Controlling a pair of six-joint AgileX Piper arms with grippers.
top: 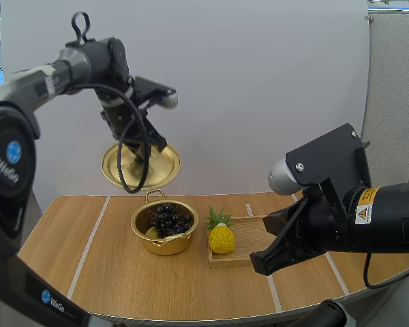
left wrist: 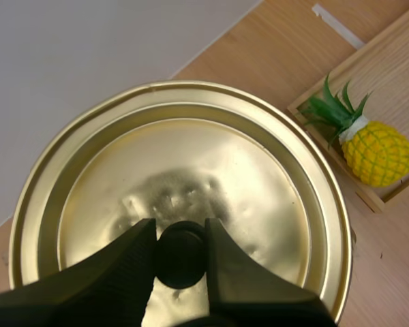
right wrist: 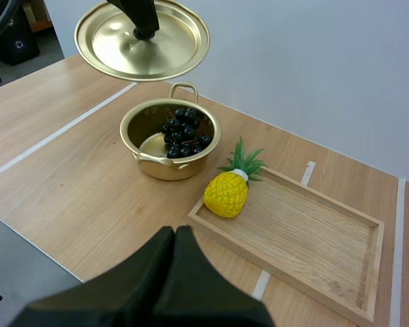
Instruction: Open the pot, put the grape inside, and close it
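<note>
A gold pot (top: pixel 164 231) (right wrist: pixel 169 146) stands open on the table with a dark bunch of grapes (top: pixel 169 221) (right wrist: pixel 184 133) inside it. Above and behind the pot, my left gripper (top: pixel 150 146) (left wrist: pixel 180 255) holds the gold lid (top: pixel 140 165) (left wrist: pixel 180 197) (right wrist: pixel 142 39) in the air, its fingers pinching the black knob (left wrist: pixel 181 253). My right gripper (top: pixel 276 253) (right wrist: pixel 175 235) hangs over the table's front right, its fingers lying together as one dark wedge with nothing in them.
A wooden tray (top: pixel 252 238) (right wrist: pixel 307 238) lies right of the pot. A yellow toy pineapple (top: pixel 221 237) (right wrist: pixel 228 191) (left wrist: pixel 371 146) sits at the tray's left end, close to the pot. White tape lines cross the tabletop.
</note>
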